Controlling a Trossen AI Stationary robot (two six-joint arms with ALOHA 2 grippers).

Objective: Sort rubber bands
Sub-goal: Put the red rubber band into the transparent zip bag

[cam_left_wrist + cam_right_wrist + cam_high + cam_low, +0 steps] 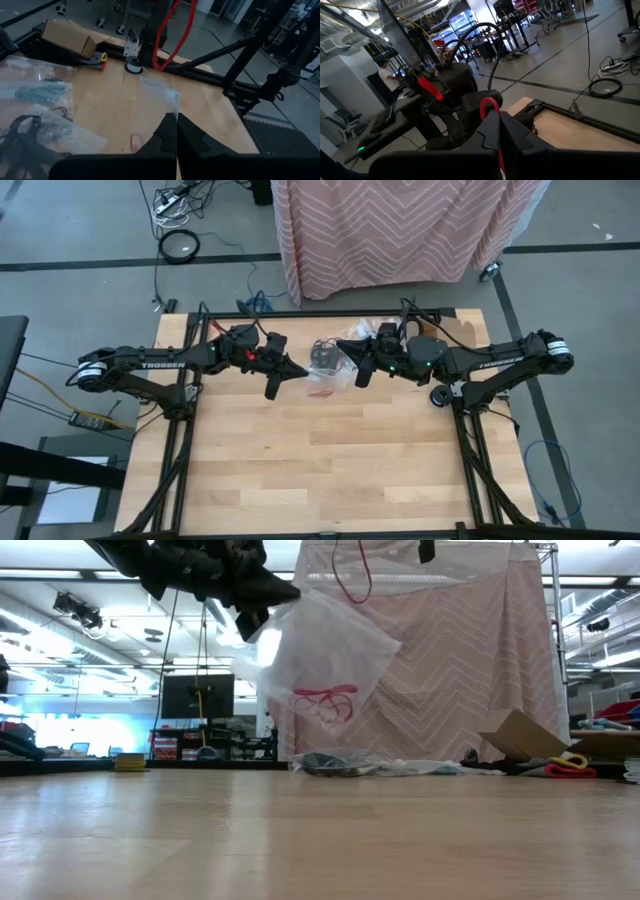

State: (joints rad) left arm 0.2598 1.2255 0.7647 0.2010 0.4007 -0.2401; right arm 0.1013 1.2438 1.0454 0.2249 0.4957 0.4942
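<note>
Jaws clenched: left gripper (272, 390) on bag (325, 665), right gripper (362, 377) on red band (490, 106).

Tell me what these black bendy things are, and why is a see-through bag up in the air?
They are two robot arms working at a wooden table. One picture looks straight down from above, one looks level across the tabletop, and two come from little cameras on the arms' wrists. The left gripper is shut on a clear plastic bag, lifting it off the table; some red rubber bands sit inside it. The right gripper is shut on a red rubber band. At the far side of the table lie more clear bags, some with dark rubber bands. Behind the table hangs a pink zigzag cloth.
</note>
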